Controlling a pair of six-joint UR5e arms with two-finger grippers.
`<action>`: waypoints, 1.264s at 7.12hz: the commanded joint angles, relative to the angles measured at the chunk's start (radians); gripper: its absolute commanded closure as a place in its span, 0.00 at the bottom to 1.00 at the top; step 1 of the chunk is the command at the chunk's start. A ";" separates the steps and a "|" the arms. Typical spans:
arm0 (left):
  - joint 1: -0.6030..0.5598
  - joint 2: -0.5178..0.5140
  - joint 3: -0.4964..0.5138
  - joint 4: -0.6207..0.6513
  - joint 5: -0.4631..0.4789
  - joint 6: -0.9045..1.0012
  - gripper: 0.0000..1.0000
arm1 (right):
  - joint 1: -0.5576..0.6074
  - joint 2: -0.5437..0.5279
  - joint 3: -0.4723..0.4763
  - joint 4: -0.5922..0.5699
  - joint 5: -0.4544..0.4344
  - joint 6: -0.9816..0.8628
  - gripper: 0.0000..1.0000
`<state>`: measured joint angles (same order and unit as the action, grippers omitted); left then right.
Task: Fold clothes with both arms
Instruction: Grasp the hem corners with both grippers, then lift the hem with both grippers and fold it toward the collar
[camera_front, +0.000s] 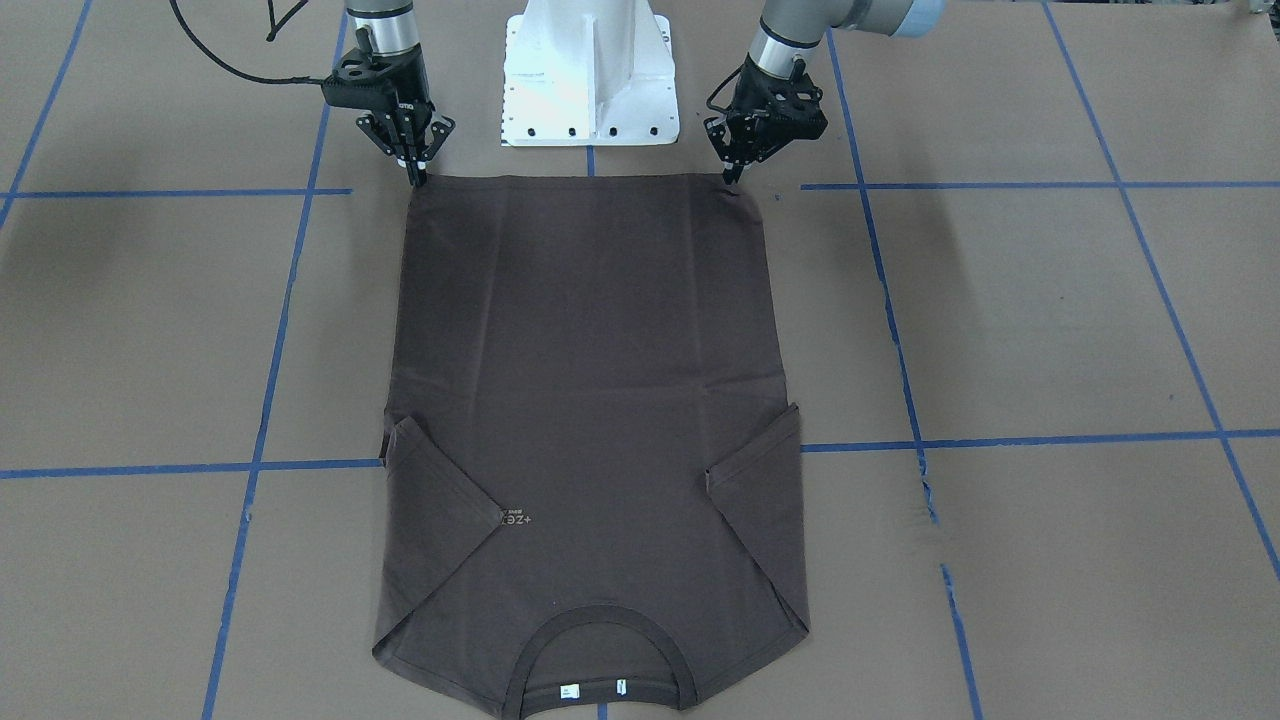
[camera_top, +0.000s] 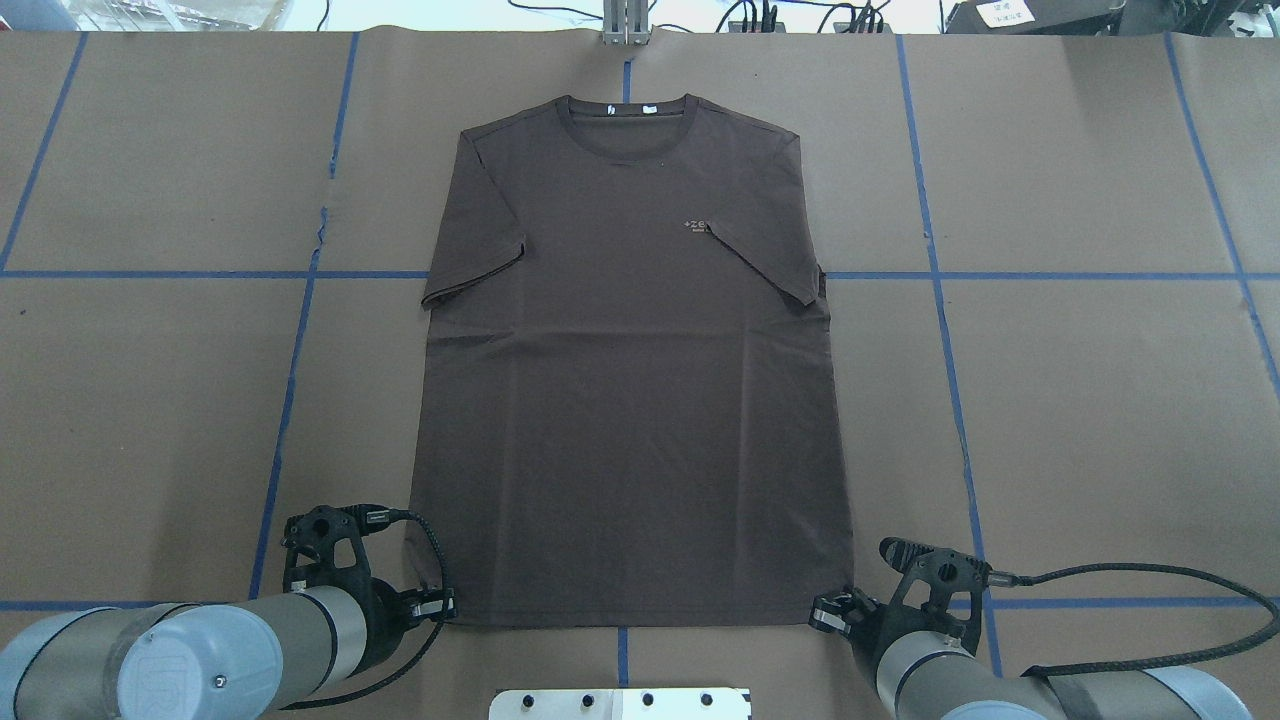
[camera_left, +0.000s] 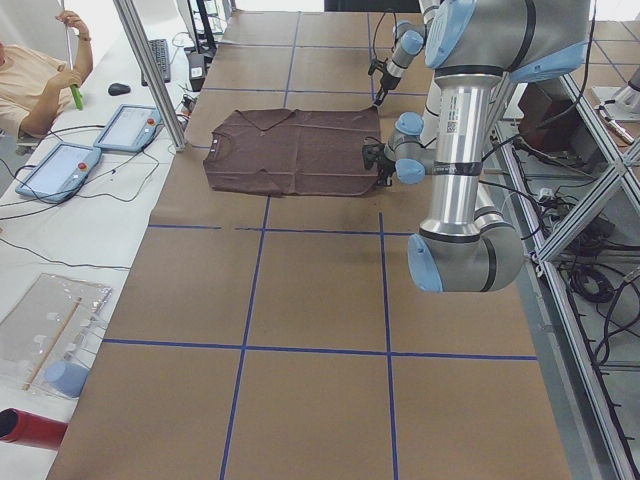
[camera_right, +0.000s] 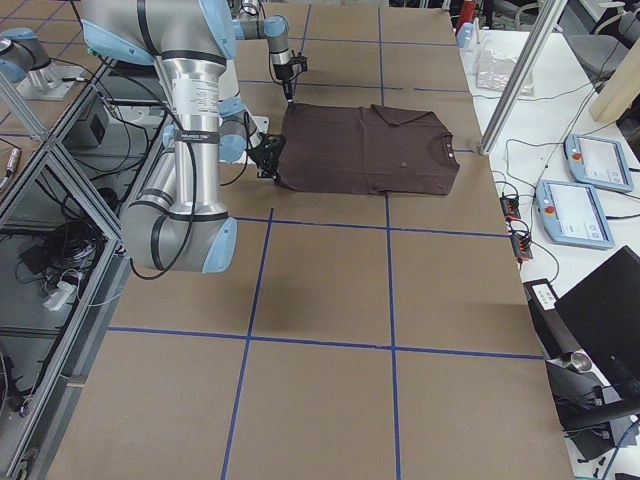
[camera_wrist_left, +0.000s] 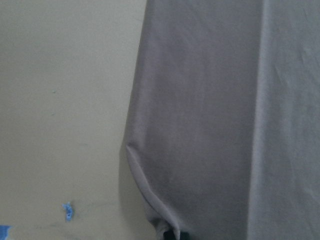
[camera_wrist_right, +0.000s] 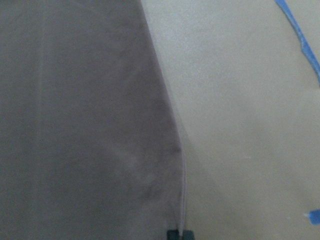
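Observation:
The dark brown T-shirt (camera_top: 630, 380) lies flat on the table with its collar (camera_top: 627, 103) at the far side and both sleeves folded in over the chest. The hem is nearest the robot. My left gripper (camera_top: 447, 605) is shut on the hem's left corner. In the front-facing view it (camera_front: 735, 178) pinches that corner, and the left wrist view shows the cloth (camera_wrist_left: 215, 125) puckered at the fingertips. My right gripper (camera_top: 820, 612) is shut on the hem's right corner, also seen in the front-facing view (camera_front: 415, 180). In the right wrist view the shirt's edge (camera_wrist_right: 182, 165) runs into the fingertips.
The white pedestal base (camera_front: 590, 80) stands just behind the hem, between the two arms. Blue tape lines (camera_top: 290, 380) grid the brown table cover. In the exterior left view an operator (camera_left: 30, 80) and tablets (camera_left: 60, 170) are on a side table beyond the collar.

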<state>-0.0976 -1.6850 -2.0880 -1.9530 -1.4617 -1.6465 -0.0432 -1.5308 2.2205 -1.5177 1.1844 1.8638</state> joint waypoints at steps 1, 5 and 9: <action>0.002 -0.062 -0.234 0.292 -0.053 0.005 1.00 | -0.041 0.027 0.305 -0.334 0.088 0.003 1.00; -0.086 -0.311 -0.479 0.775 -0.270 0.090 1.00 | -0.035 0.151 0.466 -0.570 0.119 0.018 1.00; -0.436 -0.386 -0.163 0.657 -0.278 0.405 1.00 | 0.549 0.407 0.160 -0.632 0.412 -0.278 1.00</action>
<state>-0.4452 -2.0586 -2.3507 -1.2305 -1.7385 -1.2965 0.3097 -1.1902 2.5281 -2.1558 1.4967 1.6888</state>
